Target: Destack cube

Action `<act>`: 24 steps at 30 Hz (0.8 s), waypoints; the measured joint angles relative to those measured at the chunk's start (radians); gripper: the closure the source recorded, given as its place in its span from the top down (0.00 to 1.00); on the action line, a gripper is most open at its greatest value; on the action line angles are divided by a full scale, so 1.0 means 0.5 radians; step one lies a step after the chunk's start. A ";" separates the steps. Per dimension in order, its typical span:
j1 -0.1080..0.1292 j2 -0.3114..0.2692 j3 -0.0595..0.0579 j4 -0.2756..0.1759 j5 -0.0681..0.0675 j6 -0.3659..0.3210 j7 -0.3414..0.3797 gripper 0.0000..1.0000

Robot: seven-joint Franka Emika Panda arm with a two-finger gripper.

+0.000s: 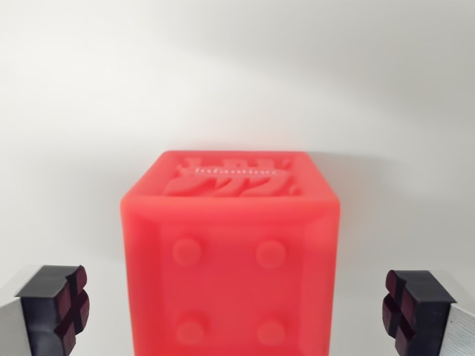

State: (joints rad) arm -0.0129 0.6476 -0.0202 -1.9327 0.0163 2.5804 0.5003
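Observation:
A red soft cube (230, 259) fills the lower middle of the wrist view. Its top face carries raised lettering and its near face shows round studs. Its bottom runs off the lower edge, so whatever it rests on is hidden. My gripper (234, 311) is open, with one dark-padded finger (56, 308) at the wrist view's left and the other finger (415, 308) at the right. The cube sits between the two fingers with a gap on each side, and neither pad touches it.
A plain white surface (237, 74) lies behind and around the cube. The cube casts a soft shadow toward the wrist view's right.

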 joint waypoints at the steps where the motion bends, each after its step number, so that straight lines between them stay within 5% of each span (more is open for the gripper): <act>1: 0.000 -0.013 0.000 -0.004 0.000 -0.009 0.000 1.00; 24: 0.001 -0.368 -0.003 -0.048 -0.003 -0.316 0.000 1.00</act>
State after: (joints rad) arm -0.0124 0.4636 -0.0220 -1.9566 0.0148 2.4226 0.5003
